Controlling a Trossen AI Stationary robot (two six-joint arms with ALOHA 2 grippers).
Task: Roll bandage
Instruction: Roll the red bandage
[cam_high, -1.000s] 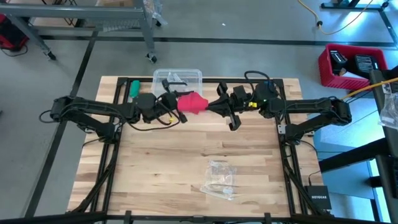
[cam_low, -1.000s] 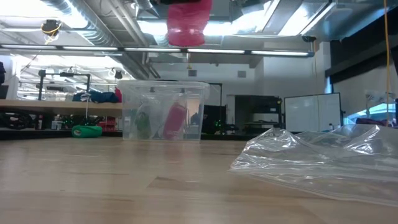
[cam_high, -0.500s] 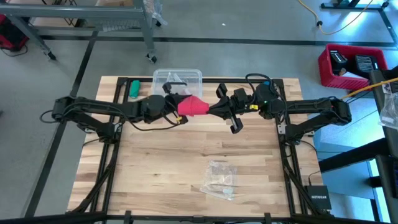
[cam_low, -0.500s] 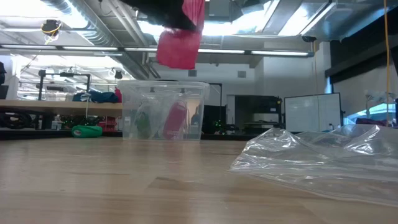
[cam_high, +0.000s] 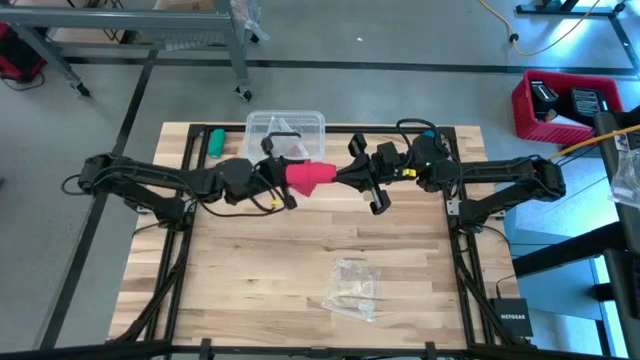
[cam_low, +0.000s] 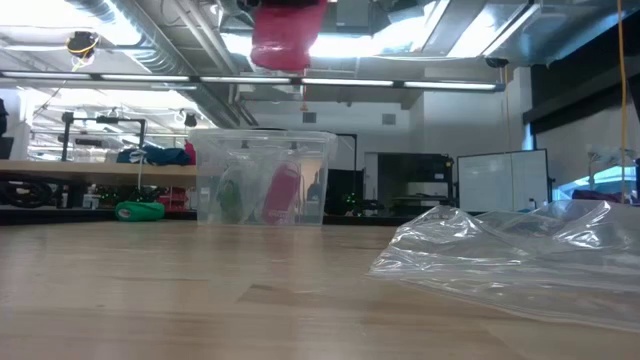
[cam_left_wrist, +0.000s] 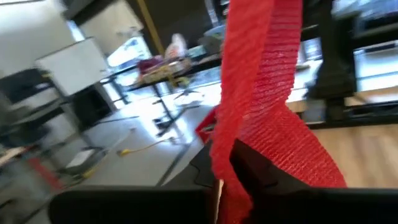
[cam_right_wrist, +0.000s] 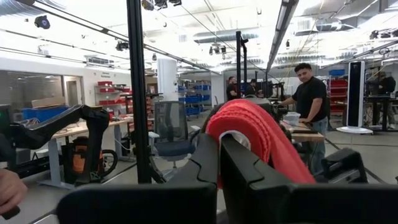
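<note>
Since half a second back, the bandage (cam_high: 305, 174) has lifted and turned. Right gripper (cam_high: 340, 175) clenched on the roll; left gripper (cam_high: 275, 178) grip unclear. Rolling underway.

"NETGEAR" stands on the black box (cam_high: 512, 321) beside the table's corner

1. High view: overhead, straight down; takes in the whole table (cam_high: 300, 260), both arms and the floor around.
2. Low view: at tabletop height, level across the table toward the room; plastic wrapper (cam_low: 520, 255) close in.
3. Left wrist view: very near the bandage (cam_left_wrist: 261, 112), facing the room.
4. Right wrist view: likewise near, facing the workshop.
5. Shared: bandage in all four; clear box (cam_high: 285, 128) in high and low.
</note>
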